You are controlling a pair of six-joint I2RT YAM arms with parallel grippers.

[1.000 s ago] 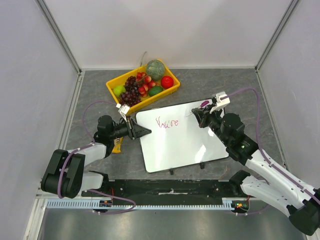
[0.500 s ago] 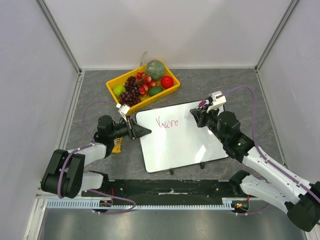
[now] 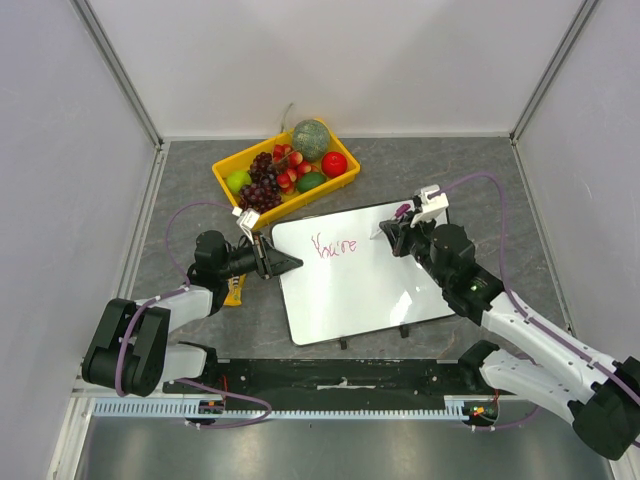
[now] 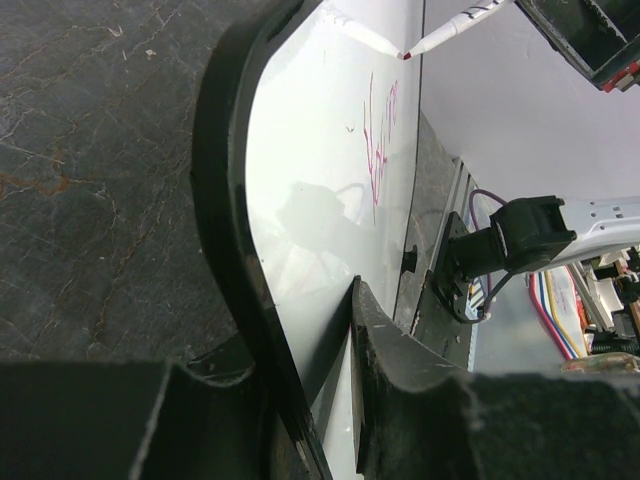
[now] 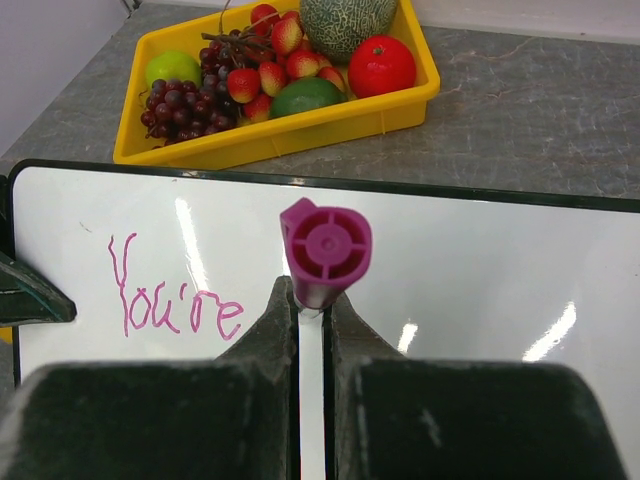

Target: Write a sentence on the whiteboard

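— While lying flat on the grey surface point(image 3: 450, 170), whiteboard point(image 3: 370, 290) where exactly?
— Between both arms, turned a little askew. Just beside its far left corner, a yellow tray point(image 5: 300, 135) with fruit point(image 5: 378, 65).
— Left end effector point(image 3: 290, 264)?
— Only a little open, clamped on the left rim of the whiteboard, one finger over and one under.
— And right end effector point(image 3: 393, 232)?
— Fully closed on a marker point(image 5: 325, 250), magenta cap end toward the wrist. Tip down at the far part of the whiteboard, right of the pink word point(image 5: 170, 300) "You're", meeting its own reflection in the glossy white.
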